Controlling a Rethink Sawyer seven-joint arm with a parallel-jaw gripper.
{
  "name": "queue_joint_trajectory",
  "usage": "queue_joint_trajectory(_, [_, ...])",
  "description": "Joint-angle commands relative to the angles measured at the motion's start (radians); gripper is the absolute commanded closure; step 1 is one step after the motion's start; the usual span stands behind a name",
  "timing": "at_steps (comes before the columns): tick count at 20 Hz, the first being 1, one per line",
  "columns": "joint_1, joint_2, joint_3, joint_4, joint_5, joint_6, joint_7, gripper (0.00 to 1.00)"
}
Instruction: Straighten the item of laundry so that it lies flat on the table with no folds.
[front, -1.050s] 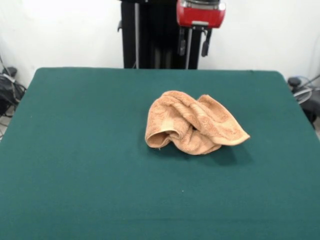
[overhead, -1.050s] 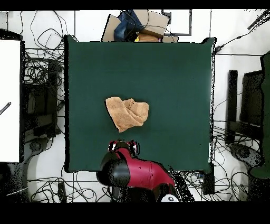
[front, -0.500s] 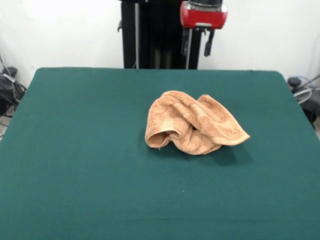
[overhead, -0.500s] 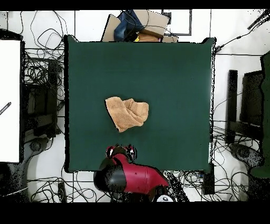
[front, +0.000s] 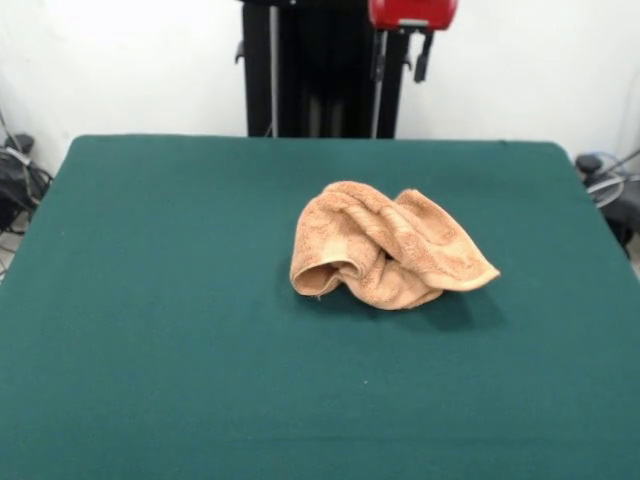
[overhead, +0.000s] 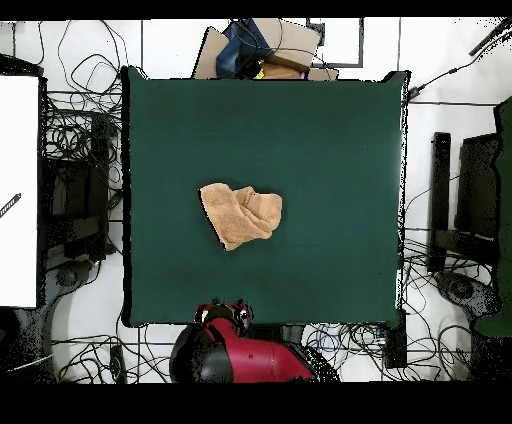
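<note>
On table (front: 150, 300), towel (front: 385, 247) (crumpled).

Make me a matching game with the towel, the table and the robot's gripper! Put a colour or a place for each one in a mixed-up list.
Things:
1. towel
2. table
3. gripper

Descriptions:
A. dark green, wide and flat
B. raised above the table's far edge, touching nothing
C. light orange-tan, crumpled in a heap near the middle of the table

Pairs: 1-C, 2-A, 3-B
</note>
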Motion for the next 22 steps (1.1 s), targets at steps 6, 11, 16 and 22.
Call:
queue_joint_trajectory(6, [-0.036,-0.037,-0.004,0.093,-0.063,-0.088,0.199,0.00])
queue_joint_trajectory(11, [-0.048,-0.027,-0.012,0.095,-0.081,-0.110,0.190,0.00])
queue_joint_trajectory(16, [-0.044,0.000,-0.007,0.068,-0.068,-0.113,0.193,0.00])
queue_joint_trajectory(22, [-0.010,-0.035,0.000,0.010,0.002,-0.015,0.195,0.00])
